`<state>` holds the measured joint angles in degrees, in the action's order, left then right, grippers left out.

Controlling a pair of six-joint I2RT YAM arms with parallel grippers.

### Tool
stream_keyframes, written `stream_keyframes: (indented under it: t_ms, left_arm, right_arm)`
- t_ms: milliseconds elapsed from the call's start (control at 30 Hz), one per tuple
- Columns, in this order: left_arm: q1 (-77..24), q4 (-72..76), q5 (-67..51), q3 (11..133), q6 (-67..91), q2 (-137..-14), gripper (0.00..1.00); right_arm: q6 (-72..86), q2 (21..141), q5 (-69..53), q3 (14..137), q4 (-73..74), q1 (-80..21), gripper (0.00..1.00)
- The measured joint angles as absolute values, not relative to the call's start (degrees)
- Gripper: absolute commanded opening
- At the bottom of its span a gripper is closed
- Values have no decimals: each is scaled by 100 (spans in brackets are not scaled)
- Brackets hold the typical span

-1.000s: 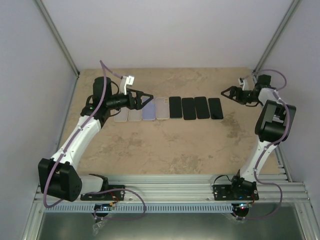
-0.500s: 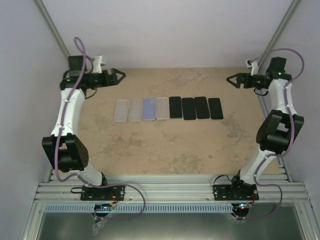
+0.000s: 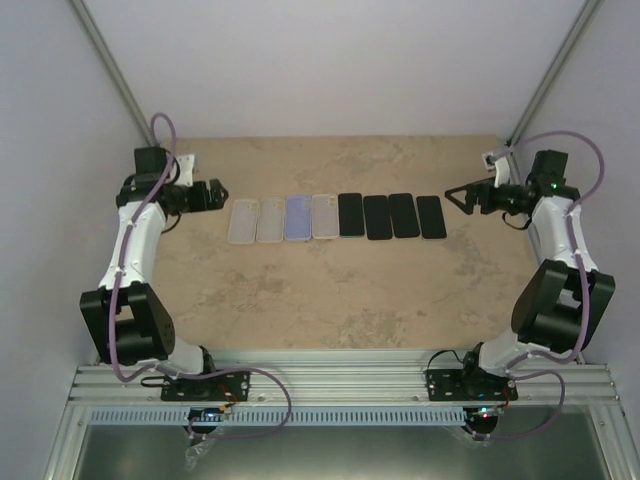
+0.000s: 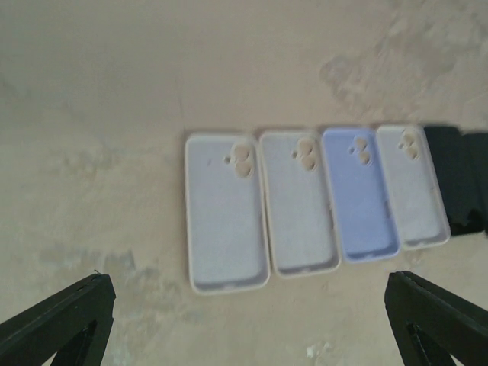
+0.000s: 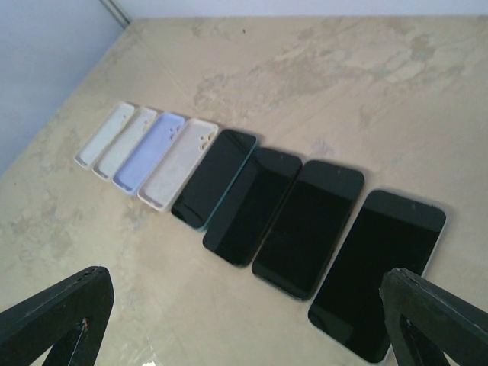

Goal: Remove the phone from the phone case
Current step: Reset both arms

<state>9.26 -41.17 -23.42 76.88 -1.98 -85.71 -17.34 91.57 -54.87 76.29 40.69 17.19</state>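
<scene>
Four empty phone cases lie in a row: white (image 3: 243, 220), white (image 3: 270, 219), lavender (image 3: 297, 217) and white (image 3: 323, 216). Right of them lie four black phones, screens up, from the first (image 3: 350, 215) to the last (image 3: 431, 217). The first phone (image 5: 215, 177) shows a teal rim. My left gripper (image 3: 213, 195) is open and empty above the table, left of the cases; its wrist view shows the cases (image 4: 226, 213) ahead of it (image 4: 252, 320). My right gripper (image 3: 452, 196) is open and empty, right of the phones (image 5: 379, 271), with its fingers wide apart (image 5: 244, 320).
The beige stone-pattern table (image 3: 330, 290) is boxed in by white walls at the back and both sides. Metal corner posts (image 3: 115, 80) stand at the back corners. An aluminium rail (image 3: 340, 380) with the arm bases runs along the near edge.
The left gripper swung from over the cases to the back left corner, then came down and nearer beside the cases. The right gripper rose, then came nearer beside the phones.
</scene>
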Motion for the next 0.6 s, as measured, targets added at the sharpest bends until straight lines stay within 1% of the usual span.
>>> stream_keyframes:
  t_ms: [100, 233, 433, 600]
  left_arm:
    - [926, -3966, -2206, 6995, -196, -8333, 99]
    - [926, -3734, -2084, 6416, -196, -8066, 99]
    - [926, -3441, -1977, 6034, -191, -7889, 99]
    - [926, -3275, -1979, 5916, -167, -7789, 100]
  right_arm:
    - [-1846, 8864, -5330, 7124, 3887, 1719, 98]
    - [-1986, 8495, -5155, 6606, 3616, 1719, 98]
    - [-1997, 8167, -4952, 5927, 3166, 1719, 98]
    - [-1927, 8143, -4856, 5697, 2956, 1719, 98]
